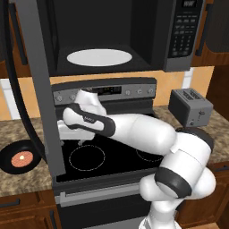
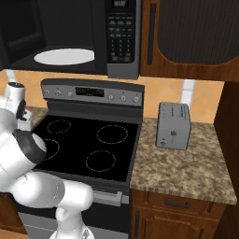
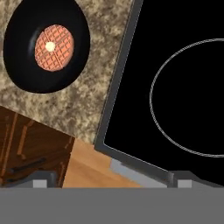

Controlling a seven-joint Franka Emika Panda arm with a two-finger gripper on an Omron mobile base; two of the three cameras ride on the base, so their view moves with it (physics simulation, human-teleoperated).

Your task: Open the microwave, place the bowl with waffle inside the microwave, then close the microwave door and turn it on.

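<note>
The microwave [image 1: 179, 36] hangs above the stove with its cavity showing and a white round plate [image 1: 99, 57] inside. The microwave door [image 1: 44, 89] stands swung out to the left, edge-on. The black bowl [image 1: 9, 162] rests on the granite counter left of the stove, and the orange waffle [image 1: 22, 158] lies in it. My gripper [image 1: 74, 136] hovers over the stove's front-left burner, right of the bowl, pointing down. In the hand view the gripper [image 3: 113, 181] is open with nothing between its fingertips; the bowl [image 3: 22, 65] and waffle [image 3: 54, 47] sit at upper left.
The black-topped stove [image 1: 116, 156] has burner rings and a knob panel [image 1: 105, 93] behind. A grey toaster [image 1: 191, 107] stands on the right counter. The open door's lower edge hangs close to my hand, between it and the bowl. Wooden cabinets [image 2: 186, 32] flank the microwave [image 2: 122, 37].
</note>
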